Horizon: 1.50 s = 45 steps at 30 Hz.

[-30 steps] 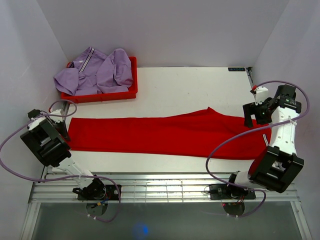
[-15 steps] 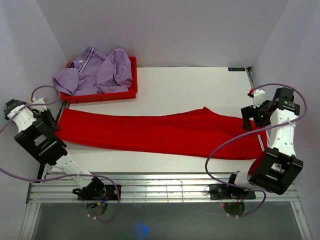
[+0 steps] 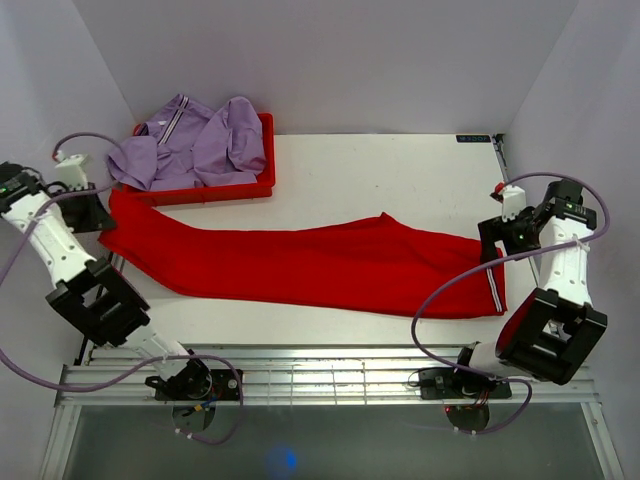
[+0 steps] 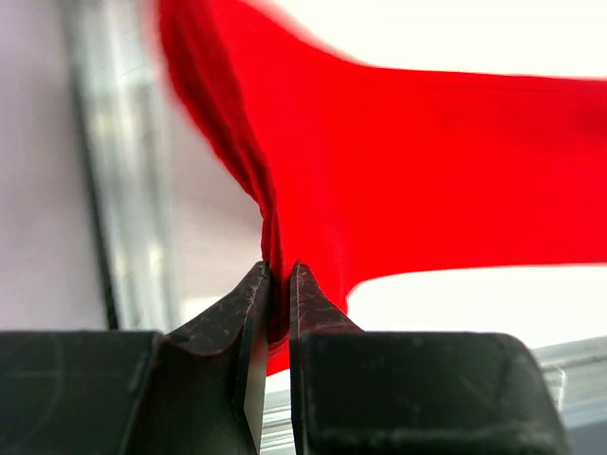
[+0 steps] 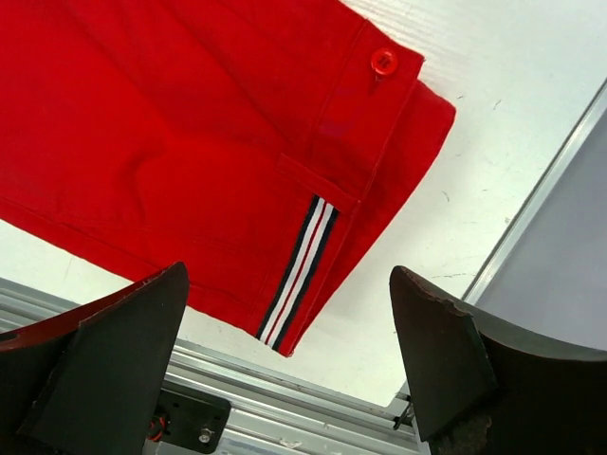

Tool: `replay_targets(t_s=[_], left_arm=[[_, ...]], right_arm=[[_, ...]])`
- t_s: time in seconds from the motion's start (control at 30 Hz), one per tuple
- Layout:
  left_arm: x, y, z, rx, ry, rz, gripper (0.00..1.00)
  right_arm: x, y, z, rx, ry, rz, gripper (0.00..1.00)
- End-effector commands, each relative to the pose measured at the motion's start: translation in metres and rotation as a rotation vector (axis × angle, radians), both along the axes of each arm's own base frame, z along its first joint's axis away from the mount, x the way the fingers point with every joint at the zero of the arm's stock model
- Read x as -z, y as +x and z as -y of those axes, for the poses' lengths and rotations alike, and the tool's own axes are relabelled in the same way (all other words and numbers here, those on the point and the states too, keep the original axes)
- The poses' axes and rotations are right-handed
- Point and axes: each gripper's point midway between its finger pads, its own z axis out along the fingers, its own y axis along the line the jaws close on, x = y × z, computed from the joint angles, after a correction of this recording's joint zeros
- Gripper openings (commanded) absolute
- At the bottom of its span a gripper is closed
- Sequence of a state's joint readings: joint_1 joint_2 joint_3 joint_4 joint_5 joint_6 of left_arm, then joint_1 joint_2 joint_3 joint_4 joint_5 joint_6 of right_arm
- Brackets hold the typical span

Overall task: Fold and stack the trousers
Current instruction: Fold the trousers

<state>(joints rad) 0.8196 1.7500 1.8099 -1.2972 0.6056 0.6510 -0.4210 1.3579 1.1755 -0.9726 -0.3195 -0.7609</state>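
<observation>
Looking at your trousers (image 3: 300,265), you see them lying long across the table (image 3: 380,170), from the left side to the right side. They are red. The waist end, with its button (image 5: 383,62) and stripe (image 5: 302,261), lies flat on the table at the right. The leg end is at the left, just beside the tray (image 3: 265,186), and it looks lifted off the table.

Your left jaws are pressed together on the leg end. They pinch a bunch of red cloth between them. Your right jaws are spread wide and hang over the waist end. They hold nothing.

You are near the start of the job, I think. The trousers look like one long strip, so the two legs may lie one on top of the other, but I cannot tell for sure. No fold from end to end shows yet. The cloth has some bumps near the middle.

What is left is most of the work. You need to bring the leg end over to the waist end, and maybe fold once more to make a small, neat pile. Then you need to stack it.

The purple clothes (image 3: 190,145) sit in the tray in a loose heap, not folded. I cannot tell where the stack should go.
</observation>
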Motion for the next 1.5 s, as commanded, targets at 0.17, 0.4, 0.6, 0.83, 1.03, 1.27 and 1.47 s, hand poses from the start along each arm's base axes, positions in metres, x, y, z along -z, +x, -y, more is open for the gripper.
replay_targets(t_s=[0.17,0.4,0.6,0.83,1.03,1.27,1.47], left_arm=[[-0.061,0.003,0.222,0.349,-0.277,0.164,0.0],[-0.045,0.011,0.33,0.348,-0.528,0.123,0.0],[-0.016,0.01,0.411,0.311,-0.473,0.095,0.0],[0.016,0.012,0.458,0.218,-0.454,0.068,0.0],[0.063,0.013,0.479,0.16,-0.408,-0.027,0.0],[0.086,-0.003,0.508,0.232,-0.415,-0.074,0.0],[0.095,-0.009,0.512,0.248,-0.402,-0.074,0.0]], right_arm=[[0.027,-0.019,-0.003,0.022,0.098,-0.128,0.93],[0.033,-0.025,0.002,0.032,0.117,-0.167,0.94],[0.035,-0.027,0.003,0.042,0.132,-0.192,0.95],[0.045,-0.036,0.002,0.051,0.133,-0.234,0.96],[0.047,-0.041,0.002,0.059,0.13,-0.248,0.96],[0.048,-0.043,0.004,0.062,0.117,-0.26,0.96],[0.051,-0.045,0.0,0.058,0.139,-0.274,0.96]])
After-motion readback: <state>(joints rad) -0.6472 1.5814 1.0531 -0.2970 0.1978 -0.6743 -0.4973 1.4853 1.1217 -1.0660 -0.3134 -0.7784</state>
